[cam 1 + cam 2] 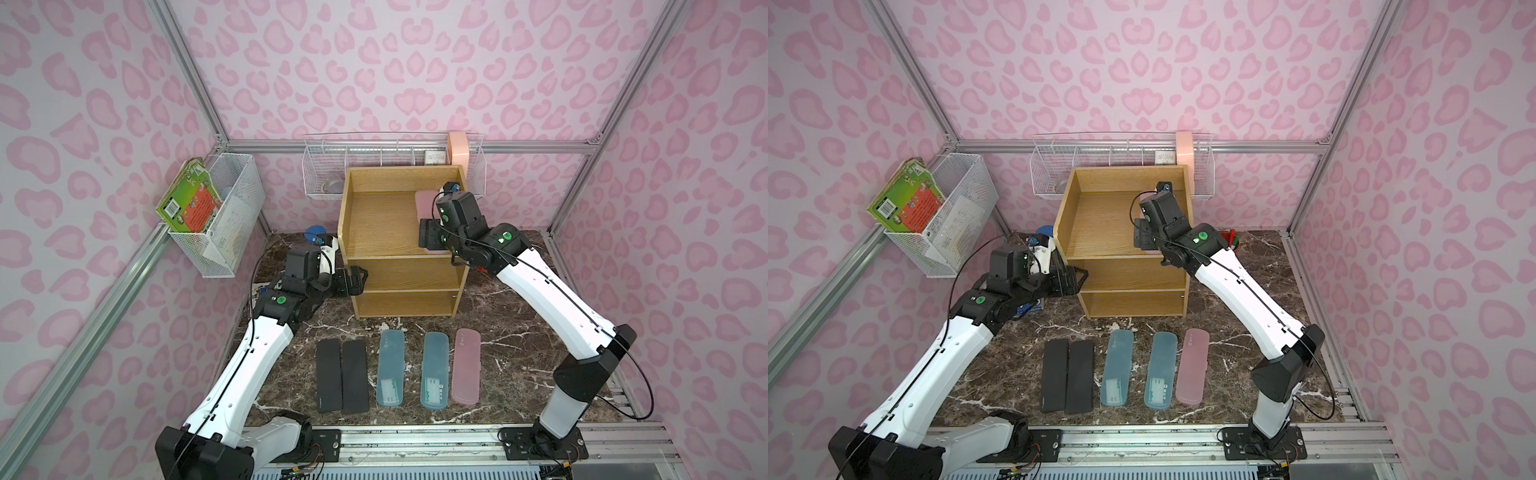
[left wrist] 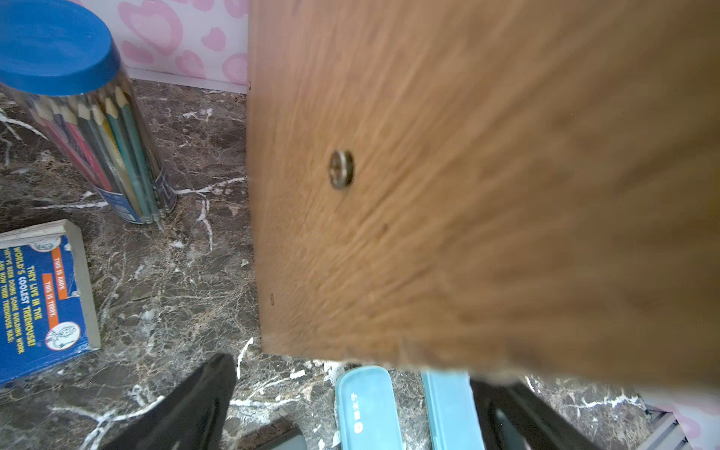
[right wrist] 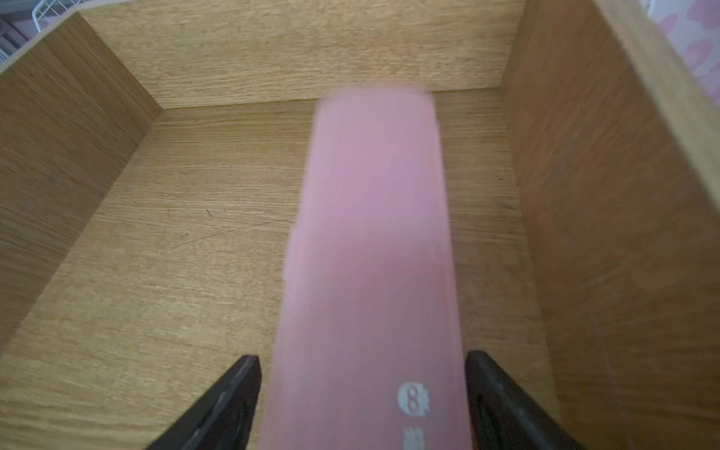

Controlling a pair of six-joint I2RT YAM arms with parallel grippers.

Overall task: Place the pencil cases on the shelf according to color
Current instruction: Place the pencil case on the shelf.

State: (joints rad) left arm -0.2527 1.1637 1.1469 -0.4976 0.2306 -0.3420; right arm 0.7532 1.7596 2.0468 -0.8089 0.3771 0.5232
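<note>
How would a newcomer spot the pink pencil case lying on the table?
Find the wooden shelf on the marble table; five flat cases lie in a row before it. The pink pencil case is the end one nearest the right arm, beside a teal case, the row's only pink.

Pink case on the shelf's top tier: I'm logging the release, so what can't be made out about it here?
- Right wrist view: the pink case is motion-blurred; whether the right gripper touches it cannot be told.
- Both top views: the right arm covers its near end, so whether it lies flat on the shelf is hidden.
- Left wrist view: the shelf's blurred side panel fills the upper right; the case is out of sight.
</note>
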